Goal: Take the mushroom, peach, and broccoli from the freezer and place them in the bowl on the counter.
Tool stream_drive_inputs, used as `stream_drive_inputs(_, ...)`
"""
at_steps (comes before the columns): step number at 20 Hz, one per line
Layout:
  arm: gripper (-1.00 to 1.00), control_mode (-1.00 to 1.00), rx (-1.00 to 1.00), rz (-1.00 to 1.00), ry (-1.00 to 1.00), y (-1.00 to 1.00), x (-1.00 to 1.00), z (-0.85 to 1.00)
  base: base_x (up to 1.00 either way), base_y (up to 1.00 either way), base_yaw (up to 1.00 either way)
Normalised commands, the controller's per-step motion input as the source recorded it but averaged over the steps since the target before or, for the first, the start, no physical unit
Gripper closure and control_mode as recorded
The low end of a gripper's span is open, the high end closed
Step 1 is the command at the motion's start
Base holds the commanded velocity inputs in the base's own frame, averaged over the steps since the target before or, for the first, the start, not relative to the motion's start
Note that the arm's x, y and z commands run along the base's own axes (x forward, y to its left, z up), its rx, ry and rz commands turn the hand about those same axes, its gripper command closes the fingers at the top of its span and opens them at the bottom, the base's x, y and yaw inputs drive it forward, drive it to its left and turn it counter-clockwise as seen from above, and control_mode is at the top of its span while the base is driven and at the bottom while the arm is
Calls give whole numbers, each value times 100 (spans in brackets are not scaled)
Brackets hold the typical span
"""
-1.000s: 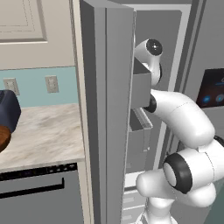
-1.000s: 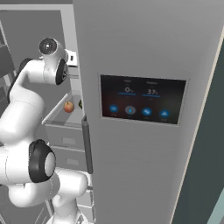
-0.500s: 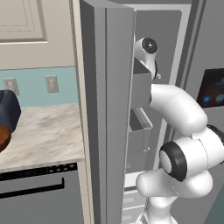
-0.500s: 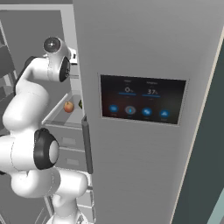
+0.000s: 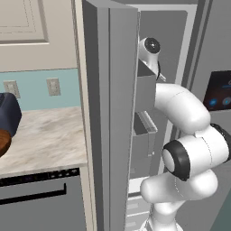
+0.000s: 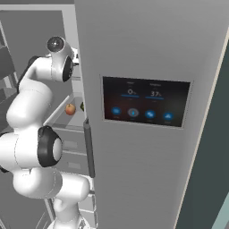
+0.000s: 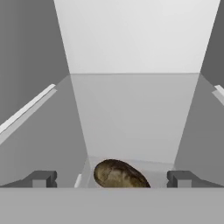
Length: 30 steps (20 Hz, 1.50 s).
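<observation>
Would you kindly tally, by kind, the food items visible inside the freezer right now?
Mushroom: 1
Peach: 1
Broccoli: 1, mostly hidden behind the door edge
Total: 3

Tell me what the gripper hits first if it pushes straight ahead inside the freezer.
Probably the mushroom, lying low between the open gripper's fingertips; past it, the freezer's white back wall. Depth is hard to judge.
</observation>
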Motion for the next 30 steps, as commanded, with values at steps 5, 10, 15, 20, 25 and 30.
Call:
stream_drive_inputs(5, 100, -100, 0, 0, 0, 4, 10, -20, 0, 0, 0)
stream_drive_inputs(10, 100, -100, 0, 0, 0, 0, 3, -25, 0, 0, 0)
stream_drive_inputs(15, 100, -100, 0, 0, 0, 0, 0, -20, 0, 0, 0)
stream_drive_inputs(20, 100, -100, 0, 0, 0, 0, -13, -3, 0, 0, 0)
stream_drive_inputs(25, 100, -100, 0, 0, 0, 0, -55, 0, 0, 0, 0)
stream_drive_inputs(30, 100, -100, 0, -2, 0, 0, -70, 0, 0, 0, 0)
